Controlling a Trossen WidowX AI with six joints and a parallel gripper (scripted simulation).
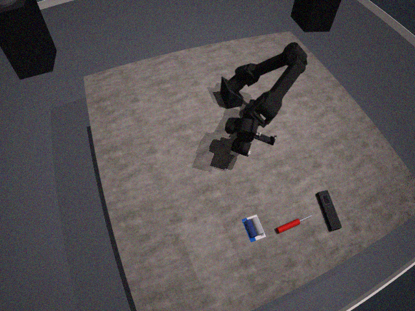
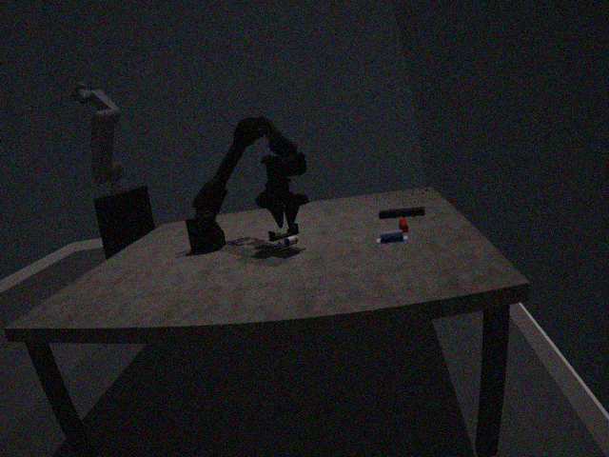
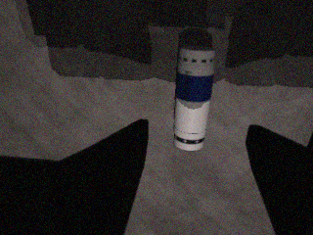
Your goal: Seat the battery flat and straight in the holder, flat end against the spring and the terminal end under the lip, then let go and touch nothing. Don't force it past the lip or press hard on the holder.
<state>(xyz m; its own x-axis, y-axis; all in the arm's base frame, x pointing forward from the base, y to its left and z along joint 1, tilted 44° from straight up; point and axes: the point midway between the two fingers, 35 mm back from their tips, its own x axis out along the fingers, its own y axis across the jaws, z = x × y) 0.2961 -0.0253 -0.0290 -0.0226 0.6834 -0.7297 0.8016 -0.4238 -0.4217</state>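
The gripper [image 2: 284, 220] hangs low over the battery [image 3: 193, 98] near the middle of the table [image 1: 150, 133], its fingers half spread and pinching nothing. In the wrist view the battery lies flat on the bare top, lengthwise between the two fingertips and touching neither, with a blue band around its pale body.

The dark holder [image 1: 266, 137] sits just beside the gripper, on the side toward the table's right edge in the top view; whether it touches the battery cannot be made out.

Wide open surface lies on every side of the gripper, and all four edges are well away from it.

A blue-and-white block [image 1: 253, 228], a red screwdriver [image 1: 288, 226] and a black bar [image 1: 329, 210] lie in a loose row toward the table's lower edge in the top view, well apart from the battery.

The arm [image 1: 284, 76] rises steeply from its base [image 1: 229, 95], folds sharply at a high elbow and drops back down, so the wrist points nearly straight at the table.
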